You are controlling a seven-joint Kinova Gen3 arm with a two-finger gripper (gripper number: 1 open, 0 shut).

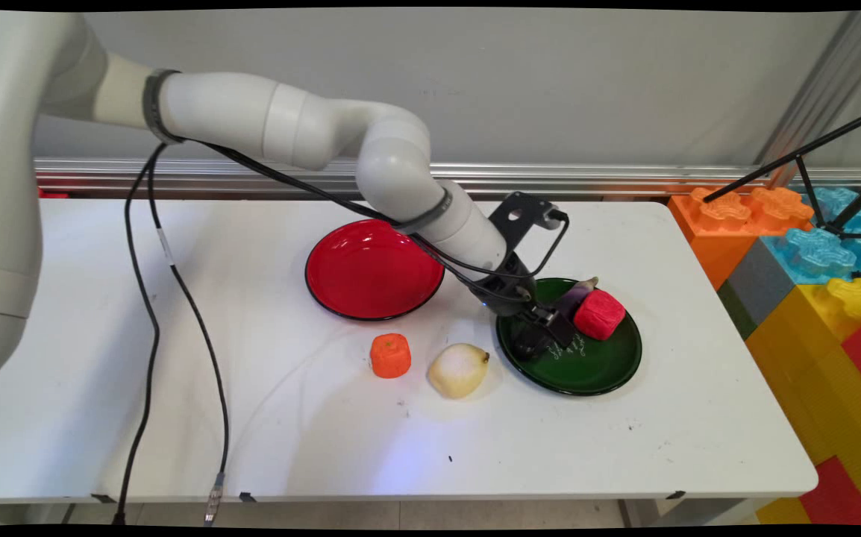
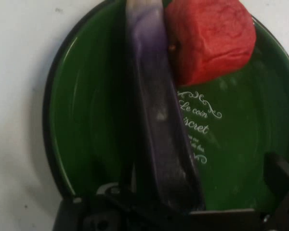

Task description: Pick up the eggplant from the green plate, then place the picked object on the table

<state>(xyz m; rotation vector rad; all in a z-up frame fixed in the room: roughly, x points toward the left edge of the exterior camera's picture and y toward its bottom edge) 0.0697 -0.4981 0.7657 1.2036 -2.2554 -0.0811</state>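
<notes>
Gripper (image 1: 550,333) was open (eggplant (image 2: 156,120) ran lengthwise from it, beside red block (image 2: 209,38)) over green plate (image 1: 602,373).

An eggplant (image 2: 156,125) is seen lying across a green plate (image 2: 82,125), touched at 1 o'clock by a red block (image 2: 209,38).

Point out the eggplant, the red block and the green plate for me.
eggplant (image 2: 159,125): hand view, mid-body of the purple skin.
red block (image 1: 599,314): main view, centre of its front face.
green plate (image 1: 587,373): main view, bare near part of the dish.
</notes>
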